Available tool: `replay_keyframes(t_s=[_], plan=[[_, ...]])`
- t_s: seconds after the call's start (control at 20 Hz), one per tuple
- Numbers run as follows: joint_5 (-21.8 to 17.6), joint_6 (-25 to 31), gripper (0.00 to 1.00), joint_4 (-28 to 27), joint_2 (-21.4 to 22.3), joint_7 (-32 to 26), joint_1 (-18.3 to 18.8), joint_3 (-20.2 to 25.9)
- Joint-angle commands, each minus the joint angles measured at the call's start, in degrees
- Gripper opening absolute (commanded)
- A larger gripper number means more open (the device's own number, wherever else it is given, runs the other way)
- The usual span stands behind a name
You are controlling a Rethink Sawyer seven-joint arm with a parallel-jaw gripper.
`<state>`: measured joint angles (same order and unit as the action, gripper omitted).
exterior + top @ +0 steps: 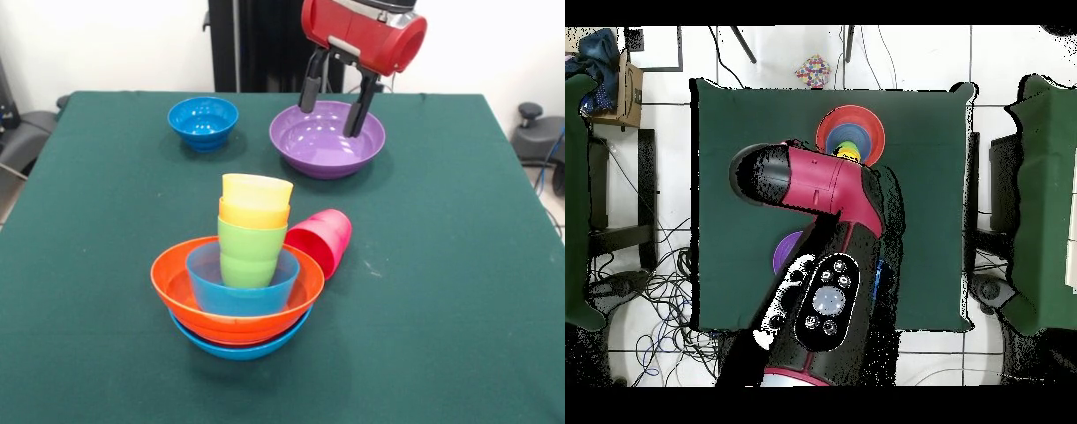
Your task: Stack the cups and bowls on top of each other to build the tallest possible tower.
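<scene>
The tower stands in the front part of the table. A wide light-blue bowl (240,347) is its base, then an orange bowl (175,281), a smaller light-blue bowl (210,291), a green cup (251,254), an orange cup (253,215) and a yellow cup (257,189) on top. A magenta-pink cup (321,238) lies on its side, touching the tower's right. My gripper (334,108) is open and empty, its fingers (310,88) hanging high above the table, nearer the front than the large purple bowl (327,146) at the far side. In the overhead view the arm hides the gripper; the tower's orange bowl (827,125) shows.
A small light-blue bowl (203,120) stands upright at the far left, apart from the purple bowl. The green-covered table (459,291) has edges close on every side. The red arm (827,190) covers the table's middle in the overhead view.
</scene>
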<state>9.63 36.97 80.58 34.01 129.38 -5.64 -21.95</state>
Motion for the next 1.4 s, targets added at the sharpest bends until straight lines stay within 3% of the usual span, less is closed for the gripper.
replay_keyframes(t_s=[0.05, 0.35, 0.65, 0.9, 1.15, 1.4], plan=[[1.3, 3.2, 1.0, 2.7, -3.8, 11.1, -0.6, 3.0], [2.6, 2.8, 1.0, 2.2, -5.1, 14.4, -2.3, 0.6], [1.8, 4.5, 1.0, 4.0, -4.8, 12.4, -3.4, -0.1], [3.3, 5.5, 1.0, 5.9, -4.0, 13.0, -3.6, 0.6], [3.0, 7.0, 1.0, 2.3, -5.2, 13.5, -4.4, -0.9], [4.0, 7.4, 1.0, 2.5, -5.1, 13.2, -4.6, 0.1]])
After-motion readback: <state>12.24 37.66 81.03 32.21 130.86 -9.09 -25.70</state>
